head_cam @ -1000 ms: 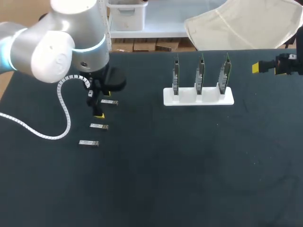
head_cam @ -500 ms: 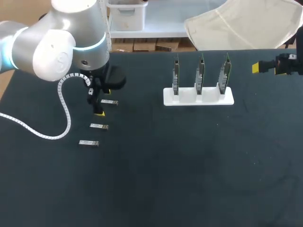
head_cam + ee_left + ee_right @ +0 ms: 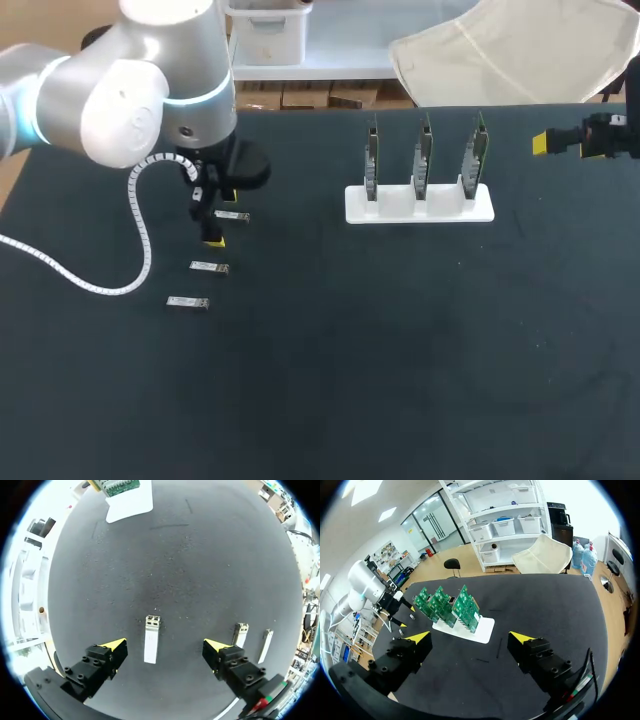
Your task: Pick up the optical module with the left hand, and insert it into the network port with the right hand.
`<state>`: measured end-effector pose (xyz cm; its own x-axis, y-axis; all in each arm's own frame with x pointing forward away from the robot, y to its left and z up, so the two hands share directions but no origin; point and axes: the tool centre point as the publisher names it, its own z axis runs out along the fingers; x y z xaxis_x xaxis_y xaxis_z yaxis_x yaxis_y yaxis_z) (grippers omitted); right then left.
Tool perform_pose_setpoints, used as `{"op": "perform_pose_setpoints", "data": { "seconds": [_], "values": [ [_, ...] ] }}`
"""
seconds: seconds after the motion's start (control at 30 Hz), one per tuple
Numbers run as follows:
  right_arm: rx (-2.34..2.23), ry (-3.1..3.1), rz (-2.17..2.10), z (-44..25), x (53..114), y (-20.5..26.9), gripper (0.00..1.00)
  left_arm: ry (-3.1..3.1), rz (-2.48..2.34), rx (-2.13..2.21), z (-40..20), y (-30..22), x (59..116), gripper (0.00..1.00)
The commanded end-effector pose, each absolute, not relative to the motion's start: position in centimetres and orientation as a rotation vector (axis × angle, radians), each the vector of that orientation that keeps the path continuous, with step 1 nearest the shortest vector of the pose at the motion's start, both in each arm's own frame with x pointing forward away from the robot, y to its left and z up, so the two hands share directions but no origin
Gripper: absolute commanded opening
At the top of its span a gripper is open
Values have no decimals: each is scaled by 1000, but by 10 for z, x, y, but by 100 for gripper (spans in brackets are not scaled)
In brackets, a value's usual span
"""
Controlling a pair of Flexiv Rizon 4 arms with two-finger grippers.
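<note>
Three small silver optical modules lie in a slanting row on the black table: one (image 3: 236, 216) under my left gripper (image 3: 218, 218), a second (image 3: 209, 267) and a third (image 3: 187, 302) nearer the front. In the left wrist view the first module (image 3: 151, 640) lies on the table between the open fingers of my left gripper (image 3: 165, 647), untouched; the two others (image 3: 240, 634) (image 3: 265, 645) lie beside one finger. A white holder (image 3: 420, 212) carries three upright green boards with ports (image 3: 424, 155). My right gripper (image 3: 560, 143) hangs open at the far right, well away from the boards (image 3: 451, 606).
A white coiled cable (image 3: 135, 235) trails from my left arm over the table's left side. In the left wrist view the white holder (image 3: 127, 502) stands far ahead of the fingers. The table's far edge runs just behind the holder.
My left arm has shifted slightly to the right over the first module. The right arm and the modules have not moved.
</note>
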<state>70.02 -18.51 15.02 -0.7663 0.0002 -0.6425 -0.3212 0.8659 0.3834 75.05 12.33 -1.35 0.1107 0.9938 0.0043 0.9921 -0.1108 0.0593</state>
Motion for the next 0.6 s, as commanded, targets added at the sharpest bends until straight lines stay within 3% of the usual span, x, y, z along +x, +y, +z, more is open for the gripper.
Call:
{"op": "perform_pose_setpoints", "data": {
  "seconds": [0.03, 0.2, 0.27, 0.3, 0.33, 0.6],
  "values": [
    [-231, 2374, 636, 150, 700, -185, 100, 2074, 59, 2314, -15, 124, 753, 100],
    [-231, 2374, 636, 150, 700, -185, 100, 2075, 43, 2319, -17, 125, 752, 100],
    [-231, 2374, 636, 150, 700, -185, 100, 2074, 41, 2320, -18, 125, 752, 45],
    [-231, 2374, 636, 150, 700, -185, 100, 2075, 40, 2321, -18, 125, 752, 9],
    [-231, 2374, 636, 150, 700, -185, 100, 2076, 39, 2321, -18, 125, 752, 0],
    [-231, 2374, 636, 150, 700, -185, 100, 2097, 38, 2308, -20, 127, 750, 0]
  ]
}}
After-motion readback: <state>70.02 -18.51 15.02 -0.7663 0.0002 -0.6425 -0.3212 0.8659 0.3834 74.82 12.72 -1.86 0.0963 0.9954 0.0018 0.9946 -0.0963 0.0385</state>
